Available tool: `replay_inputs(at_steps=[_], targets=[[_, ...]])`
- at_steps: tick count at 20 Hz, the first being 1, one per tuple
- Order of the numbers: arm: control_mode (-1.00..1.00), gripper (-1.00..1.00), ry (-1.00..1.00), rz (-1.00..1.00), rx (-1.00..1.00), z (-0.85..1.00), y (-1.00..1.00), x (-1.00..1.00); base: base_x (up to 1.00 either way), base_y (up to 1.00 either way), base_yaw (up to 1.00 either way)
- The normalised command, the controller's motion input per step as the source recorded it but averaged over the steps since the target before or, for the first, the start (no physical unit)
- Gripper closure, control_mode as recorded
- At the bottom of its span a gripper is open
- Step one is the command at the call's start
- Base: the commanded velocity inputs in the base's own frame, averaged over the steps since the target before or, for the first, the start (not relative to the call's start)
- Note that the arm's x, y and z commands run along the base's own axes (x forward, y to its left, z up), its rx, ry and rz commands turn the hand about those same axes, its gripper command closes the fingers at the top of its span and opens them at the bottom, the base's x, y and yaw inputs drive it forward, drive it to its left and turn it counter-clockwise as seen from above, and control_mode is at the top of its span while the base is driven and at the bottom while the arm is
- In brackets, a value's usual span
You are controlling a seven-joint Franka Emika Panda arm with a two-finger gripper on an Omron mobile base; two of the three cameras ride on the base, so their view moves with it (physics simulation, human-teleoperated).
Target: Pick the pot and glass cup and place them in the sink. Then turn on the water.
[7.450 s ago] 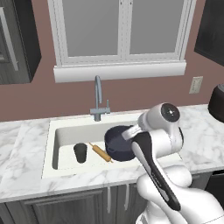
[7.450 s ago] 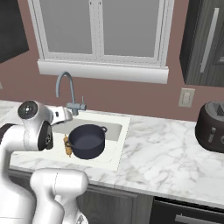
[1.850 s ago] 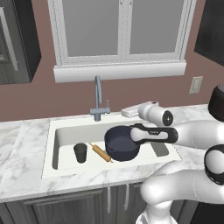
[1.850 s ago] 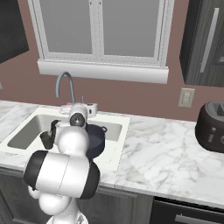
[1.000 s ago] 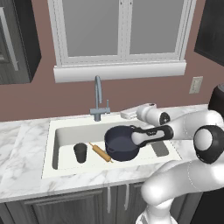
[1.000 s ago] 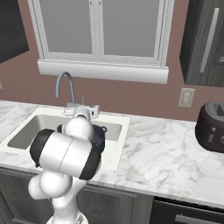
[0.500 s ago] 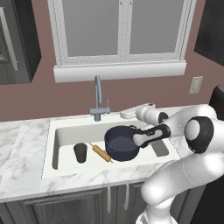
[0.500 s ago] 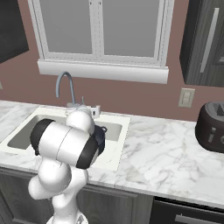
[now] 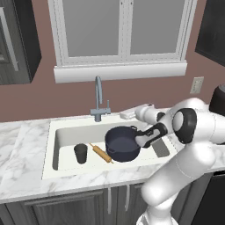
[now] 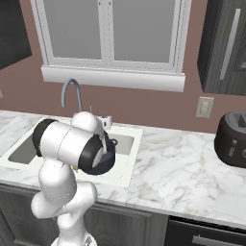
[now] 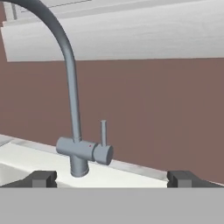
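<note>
A glossy white robot arm (image 9: 193, 145) built of rounded, bulbous segments, with dark charcoal bands ringing its joints and a black disc capping its elbow. A thick white column forms its lower body. The wrist narrows to a white hand, and the gripper (image 11: 112, 178) ends in two small, dark, blocky finger tips.

wall (image 9: 39, 99): dusky red | window (image 9: 122, 33): white-framed | counter (image 10: 182, 168): white marble | cabinets (image 9: 17, 41): dark
</note>
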Motion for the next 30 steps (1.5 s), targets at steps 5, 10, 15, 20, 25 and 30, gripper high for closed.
replay_inputs(at_steps=[5,10,15,20,25,30], targets=[[-1.00,-1.00,0.00,0.00,0.00,-0.09,0.03,0.32,0.00,0.00,0.00],[-1.00,-1.00,0.00,0.01,0.00,-0.08,0.01,0.37,0.00,0.00,0.00],[-1.00,-1.00,0.00,0.01,0.00,-0.12,0.10,0.36,0.00,0.00,0.00],[-1.00,-1.00,0.00,0.00,0.00,-0.12,0.22,0.21,0.00,0.00,0.00],[-1.00,-1.00,0.00,0.00,-0.02,-0.11,0.34,0.21,0.00,0.00,0.00],[-1.00,-1.00,0.00,0.00,0.00,-0.06,0.26,0.24,0.00,0.00,0.00]])
